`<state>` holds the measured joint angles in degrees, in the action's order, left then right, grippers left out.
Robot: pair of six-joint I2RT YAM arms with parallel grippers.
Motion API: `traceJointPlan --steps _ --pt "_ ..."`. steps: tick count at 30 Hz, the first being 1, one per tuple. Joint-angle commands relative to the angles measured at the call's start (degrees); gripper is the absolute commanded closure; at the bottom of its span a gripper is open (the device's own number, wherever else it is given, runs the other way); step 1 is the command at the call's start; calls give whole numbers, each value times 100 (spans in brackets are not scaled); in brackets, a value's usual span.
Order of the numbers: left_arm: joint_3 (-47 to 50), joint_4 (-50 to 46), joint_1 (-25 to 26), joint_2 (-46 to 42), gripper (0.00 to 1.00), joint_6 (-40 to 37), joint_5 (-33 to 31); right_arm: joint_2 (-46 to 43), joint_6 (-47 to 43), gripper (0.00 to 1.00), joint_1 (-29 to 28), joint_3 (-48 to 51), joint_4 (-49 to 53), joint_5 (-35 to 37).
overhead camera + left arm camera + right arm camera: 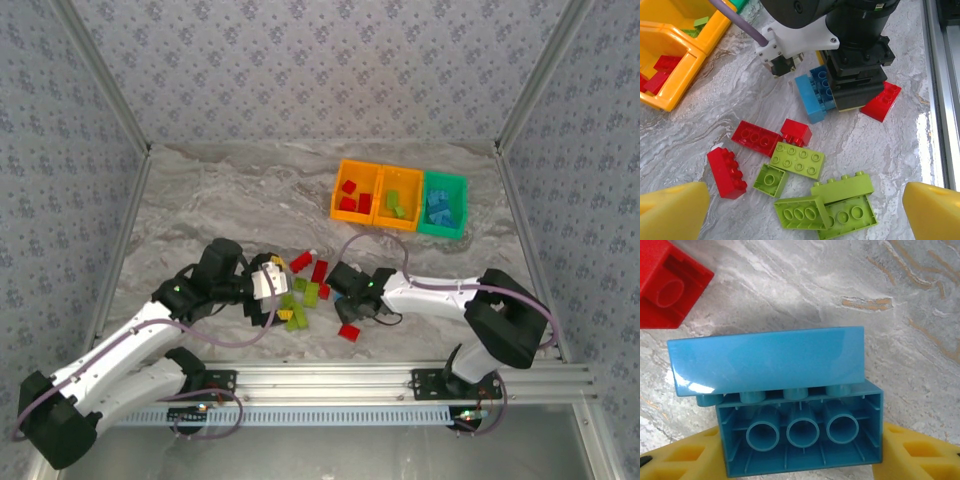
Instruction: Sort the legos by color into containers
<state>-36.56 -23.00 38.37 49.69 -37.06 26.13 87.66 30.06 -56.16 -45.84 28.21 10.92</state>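
Glossy blue studded brick (765, 360) pinched in right tool (800, 452); marble-veined table (900, 300).

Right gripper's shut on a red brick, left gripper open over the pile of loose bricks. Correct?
Not red: the right gripper is shut on a blue brick, as the right wrist view shows. The left gripper is indeed open over the pile.

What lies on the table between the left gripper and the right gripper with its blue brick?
Loose red legos and lime green legos, all short of the blue brick; the left wrist view shows it best.
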Motion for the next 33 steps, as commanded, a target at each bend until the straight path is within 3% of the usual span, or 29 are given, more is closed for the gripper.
traceJointPlan --steps 1,9,12,17,23,28,33 --pt "-13 -120 39 6 1 -115 121 -224 176 44 50 -31 249 227" --pt "-1 385 23 -39 1 584 -299 -1474 553 44 536 -147 1031 1111" --pt "-29 552 13 -67 1 883 -496 -1996 455 43 1165 -218 945 1108" --pt "-69 866 -140 -306 1 1322 -639 -2241 -69 44 2768 -386 249 693" --pt "-58 1077 -203 -499 1 1587 -741 -1270 -376 46 4597 -876 -662 -141" --pt "-76 1019 -198 -516 1 1535 -686 17 -469 45 5291 -1719 -992 -610" --pt "-111 898 -198 -533 1 1508 -791 1175 -610 33 5554 -3013 -496 -798"
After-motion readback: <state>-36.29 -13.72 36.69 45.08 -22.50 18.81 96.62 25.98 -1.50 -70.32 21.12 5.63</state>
